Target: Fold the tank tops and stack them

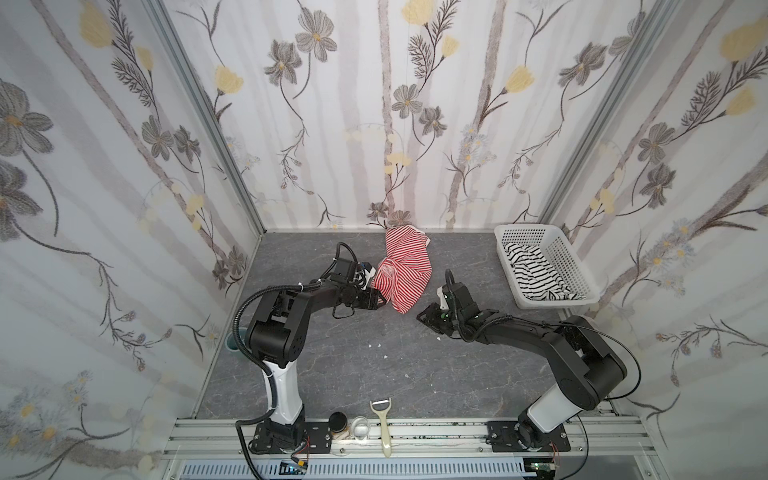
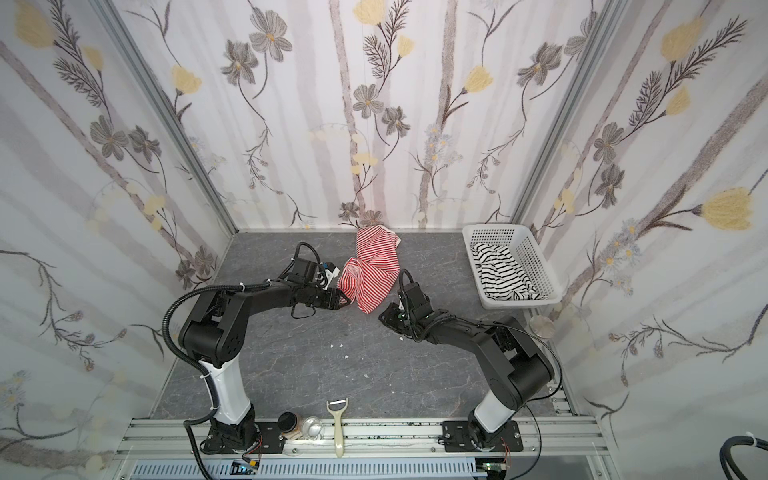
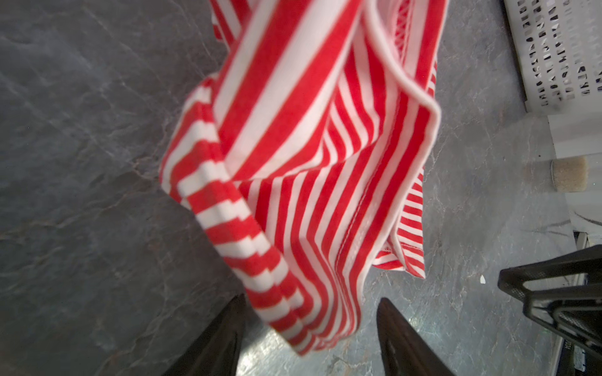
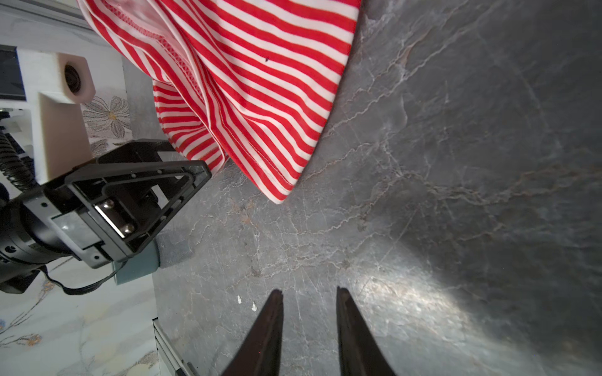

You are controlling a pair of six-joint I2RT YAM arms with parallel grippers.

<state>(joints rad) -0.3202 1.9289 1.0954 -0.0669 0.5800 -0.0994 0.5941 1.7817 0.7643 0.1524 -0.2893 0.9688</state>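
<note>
The red-and-white tank top point(image 1: 401, 270) point(image 2: 372, 270) lies crumpled at the back middle of the grey table. My left gripper point(image 1: 380, 301) point(image 2: 345, 300) sits at the top's front-left edge. In the left wrist view its fingers stand open point(image 3: 312, 298) with a hanging fold of the red-striped cloth point(image 3: 309, 162) between them, not clamped. My right gripper point(image 1: 426, 316) point(image 2: 384, 318) hovers just front-right of the top, apart from it. Its fingers point(image 4: 308, 289) are narrowly open over bare table, the top's hem point(image 4: 254, 81) ahead. The black-striped tank top point(image 1: 536, 270) point(image 2: 503, 270) lies bunched in the basket.
A white perforated basket point(image 1: 525, 227) point(image 2: 494, 226) stands at the back right near the wall. A peeler point(image 1: 384, 424), a dark-lidded jar point(image 1: 338, 422) and a glass point(image 1: 360, 428) rest on the front rail. A teal cup point(image 1: 232, 343) sits by the left wall.
</note>
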